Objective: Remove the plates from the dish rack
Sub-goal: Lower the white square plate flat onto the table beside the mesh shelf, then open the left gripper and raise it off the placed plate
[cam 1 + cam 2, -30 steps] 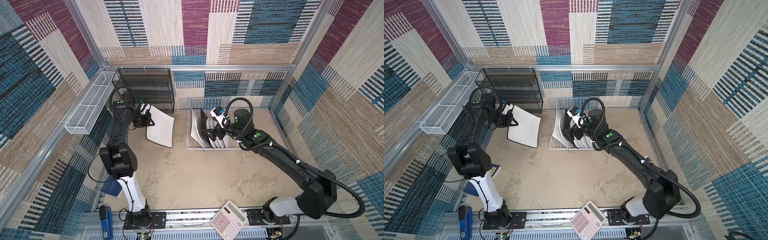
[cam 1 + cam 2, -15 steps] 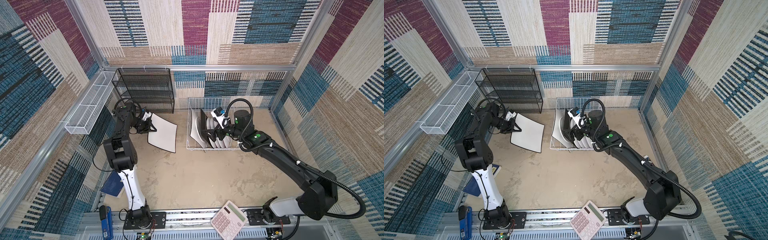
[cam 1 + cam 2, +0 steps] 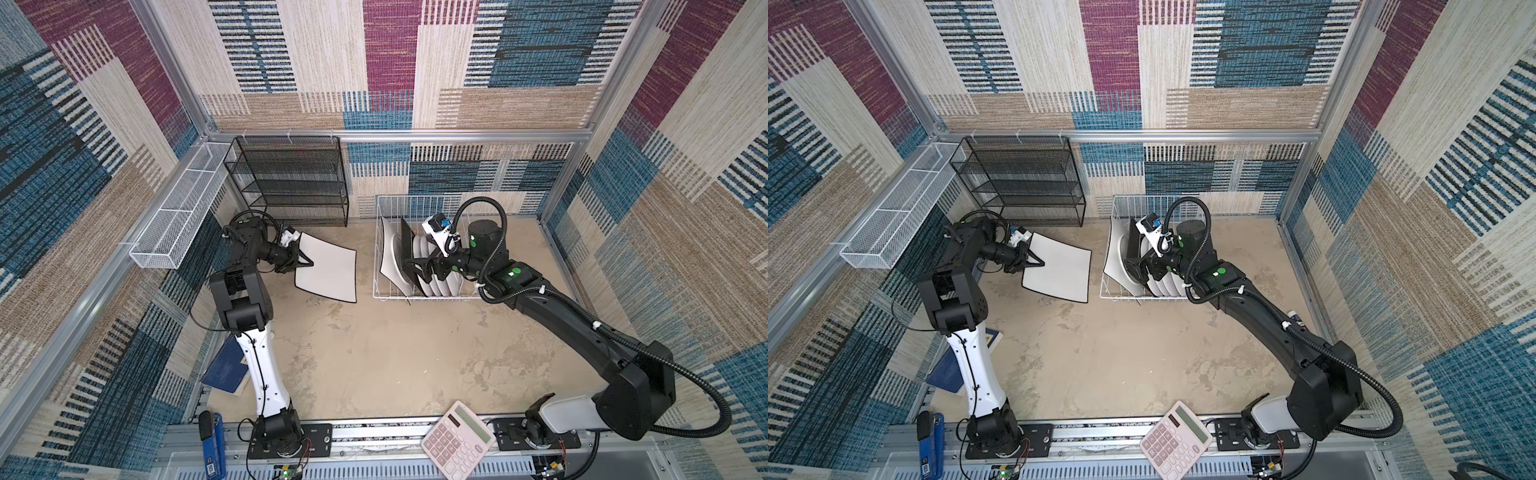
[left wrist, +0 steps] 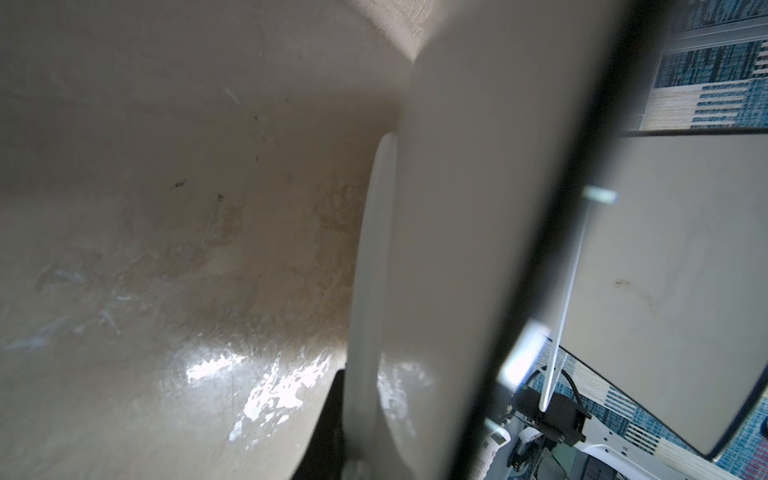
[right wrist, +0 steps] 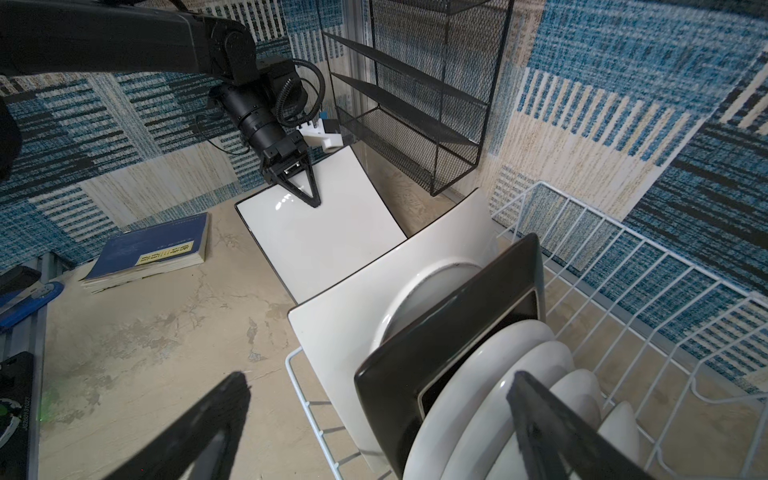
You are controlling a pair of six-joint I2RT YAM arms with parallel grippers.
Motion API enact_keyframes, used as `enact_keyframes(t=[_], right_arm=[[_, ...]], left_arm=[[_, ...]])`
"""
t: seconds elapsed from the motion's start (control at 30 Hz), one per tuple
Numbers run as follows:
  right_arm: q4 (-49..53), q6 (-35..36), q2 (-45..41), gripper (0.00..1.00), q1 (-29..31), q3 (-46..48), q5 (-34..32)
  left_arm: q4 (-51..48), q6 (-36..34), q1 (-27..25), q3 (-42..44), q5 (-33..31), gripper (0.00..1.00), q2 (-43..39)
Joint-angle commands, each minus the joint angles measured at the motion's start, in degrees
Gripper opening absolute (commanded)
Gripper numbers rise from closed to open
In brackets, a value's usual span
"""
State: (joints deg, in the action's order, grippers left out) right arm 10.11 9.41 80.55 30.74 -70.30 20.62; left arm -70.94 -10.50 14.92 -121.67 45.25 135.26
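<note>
The dish rack (image 3: 415, 205) stands against the desk's back edge, right of the middle. Six plates stand on edge in it: a large white square plate (image 3: 389, 254) at the end nearest the desk's left edge, next a black square plate (image 5: 436, 361), then four round white plates (image 5: 528, 365) in a row. The right pincer (image 3: 416, 266) hangs over that end with its jaws spread wide. In the right wrist view one finger (image 5: 216, 411) is outside the rack over bare desk and the other finger (image 5: 540, 407) is over the round plates, so both square plates lie between them, neither gripped. Left of the rack, in front of the black mesh shelf (image 3: 291, 183) at the back left corner, the left pincer (image 3: 306, 262) is clamped on the edge of a second large white plate (image 3: 328, 272), tilted low over the desk (image 3: 374, 353); whether its far edge touches I cannot tell. A blue book (image 3: 226, 368) lies by the left edge, a calculator (image 3: 457, 438) at the front edge
</note>
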Motion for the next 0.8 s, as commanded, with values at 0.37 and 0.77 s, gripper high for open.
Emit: enact_keyframes(t=[0.37,0.77], right_arm=[[-2.4,-1.8,-1.6,0.99,0.0,1.2,0.8],[-2.6,-2.3,-2.7,0.99,0.0,2.0,1.1]], left_arm=[[-2.1,-4.5,1.4,-6.8,-7.1,0.24,6.8],[-2.2,-2.4,2.3,-9.6,-9.6,0.36,10.3]])
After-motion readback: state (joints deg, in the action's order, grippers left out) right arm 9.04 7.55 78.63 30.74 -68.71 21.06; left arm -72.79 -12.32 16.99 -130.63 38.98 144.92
